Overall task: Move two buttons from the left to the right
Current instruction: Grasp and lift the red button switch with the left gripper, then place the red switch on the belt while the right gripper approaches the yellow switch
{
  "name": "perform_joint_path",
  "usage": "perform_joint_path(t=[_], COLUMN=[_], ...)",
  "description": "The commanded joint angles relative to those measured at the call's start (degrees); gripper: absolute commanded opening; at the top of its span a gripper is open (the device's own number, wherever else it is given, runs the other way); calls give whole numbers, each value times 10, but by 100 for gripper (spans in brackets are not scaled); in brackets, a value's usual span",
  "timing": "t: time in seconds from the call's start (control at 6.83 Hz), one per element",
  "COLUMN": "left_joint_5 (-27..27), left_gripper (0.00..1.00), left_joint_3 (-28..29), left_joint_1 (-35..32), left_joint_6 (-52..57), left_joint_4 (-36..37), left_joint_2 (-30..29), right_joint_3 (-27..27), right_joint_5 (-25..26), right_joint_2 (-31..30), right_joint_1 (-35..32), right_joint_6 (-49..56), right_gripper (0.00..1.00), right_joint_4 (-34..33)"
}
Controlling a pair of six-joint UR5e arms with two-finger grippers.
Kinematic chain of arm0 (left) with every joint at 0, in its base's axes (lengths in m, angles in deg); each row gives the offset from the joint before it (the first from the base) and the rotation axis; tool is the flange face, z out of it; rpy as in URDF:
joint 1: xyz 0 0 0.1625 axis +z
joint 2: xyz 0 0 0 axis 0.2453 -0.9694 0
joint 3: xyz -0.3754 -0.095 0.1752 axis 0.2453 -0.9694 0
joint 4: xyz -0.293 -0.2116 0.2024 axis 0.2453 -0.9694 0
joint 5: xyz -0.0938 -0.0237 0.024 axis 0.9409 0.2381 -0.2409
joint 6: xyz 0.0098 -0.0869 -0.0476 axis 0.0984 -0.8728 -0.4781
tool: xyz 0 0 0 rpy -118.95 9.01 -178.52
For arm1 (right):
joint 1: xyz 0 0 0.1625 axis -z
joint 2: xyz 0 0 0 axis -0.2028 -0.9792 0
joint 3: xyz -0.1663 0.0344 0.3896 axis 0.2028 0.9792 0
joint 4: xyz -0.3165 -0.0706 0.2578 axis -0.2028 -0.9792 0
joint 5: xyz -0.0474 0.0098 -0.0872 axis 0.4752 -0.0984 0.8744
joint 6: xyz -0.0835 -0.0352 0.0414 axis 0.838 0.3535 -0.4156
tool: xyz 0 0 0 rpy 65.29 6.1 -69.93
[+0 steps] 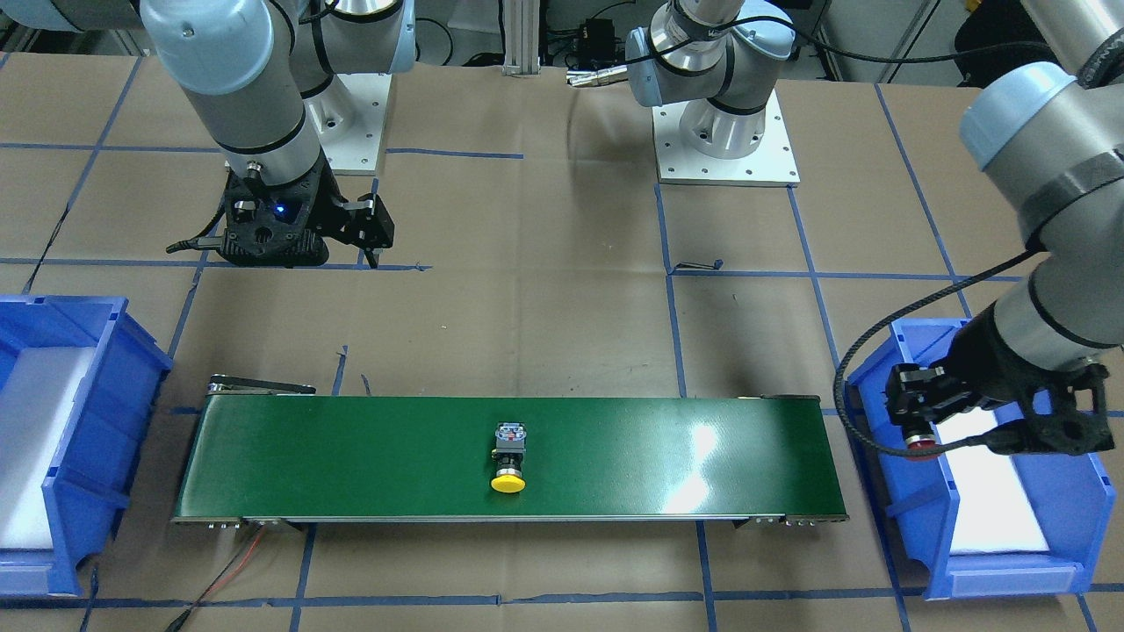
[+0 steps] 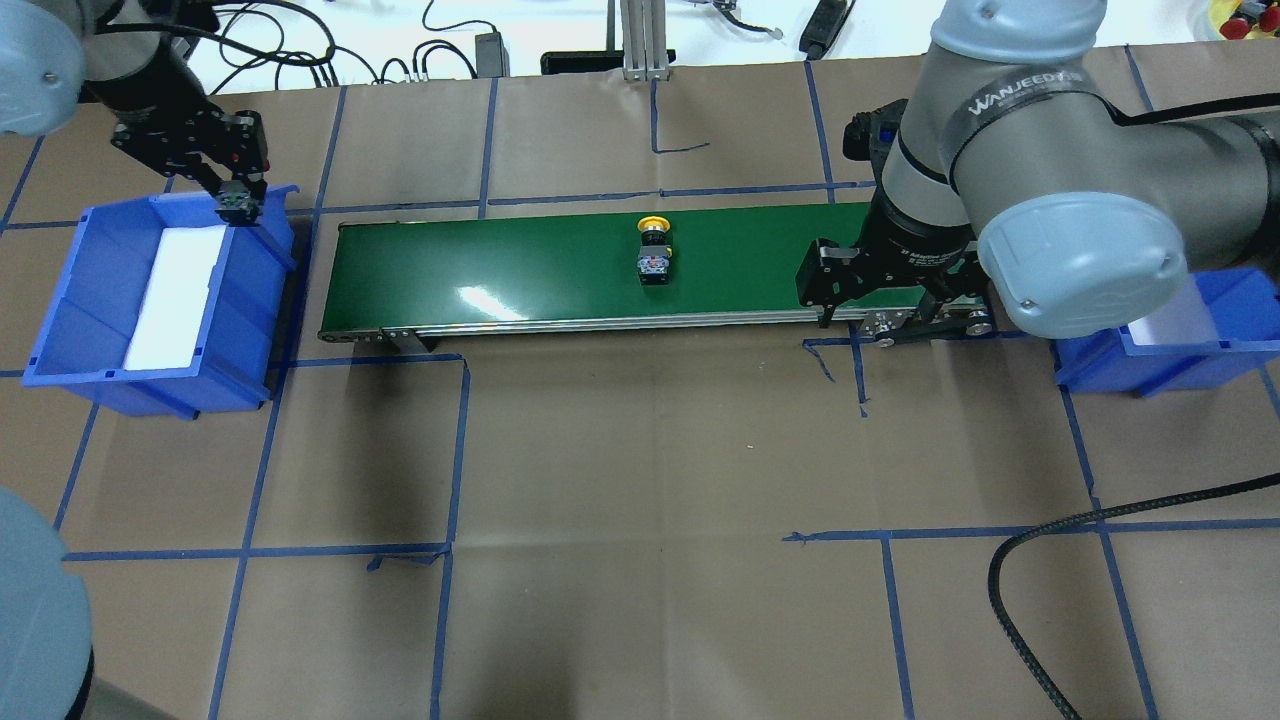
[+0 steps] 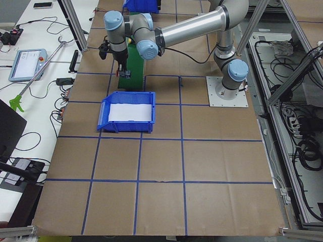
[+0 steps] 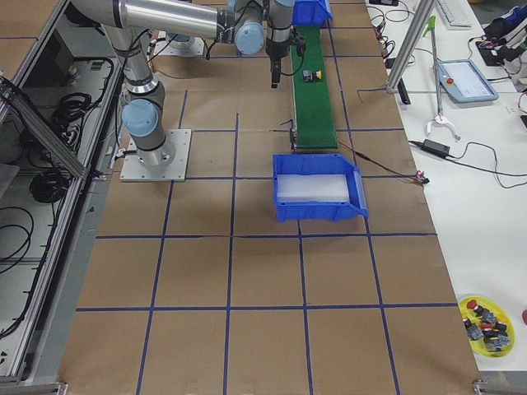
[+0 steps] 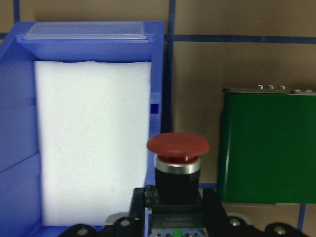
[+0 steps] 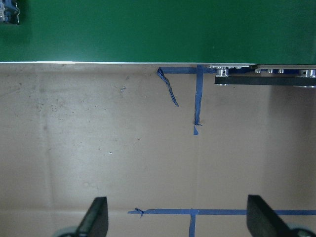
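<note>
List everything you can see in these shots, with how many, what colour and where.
table: one, brown paper with blue tape grid.
conveyor belt: one, green, across the table between the bins.
left bin: one, blue with white foam pad, at the belt's left end.
right bin: one, blue with white foam pad, at the belt's right end.
yellow button: one, yellow cap, black body, lying mid-belt.
red button: one, red cap, black body, held in the left gripper by the left bin's belt-side rim.
yellow dish: one, holding small parts, on the white surface beside the table.
left gripper: one, black, shut on the red button.
right gripper: one, black, open, above bare table near the belt's right end.
</note>
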Motion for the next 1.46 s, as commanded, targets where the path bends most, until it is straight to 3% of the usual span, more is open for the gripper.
perform_joint_path(t=[0.0,0.44,0.59,0.88,1.03,1.17,1.32], left_joint_5=[0,3,4,4,5,5,4], left_gripper=[6,6,6,9,71,99,99], left_joint_3=[-16,-82,-107,-120,-121,-119,-103], left_joint_1=[-56,-59,-59,-59,-60,-61,-60], left_joint_6=[-65,-81,-75,-80,-81,-81,-81], left_joint_4=[8,91,143,158,158,158,152], left_joint_2=[-13,-40,-48,-53,-53,-51,-48], right_joint_3=[0,-1,-1,-3,-4,-4,-5], right_joint_5=[-3,-3,2,2,1,-6,-8], right_joint_2=[0,1,9,39,50,53,67], right_joint_1=[1,0,1,0,1,1,1], right_joint_6=[-1,-1,-5,-7,-2,-7,-9], right_gripper=[100,100,100,100,100,100,100], right_joint_4=[-4,-5,-32,-117,-172,-183,-211])
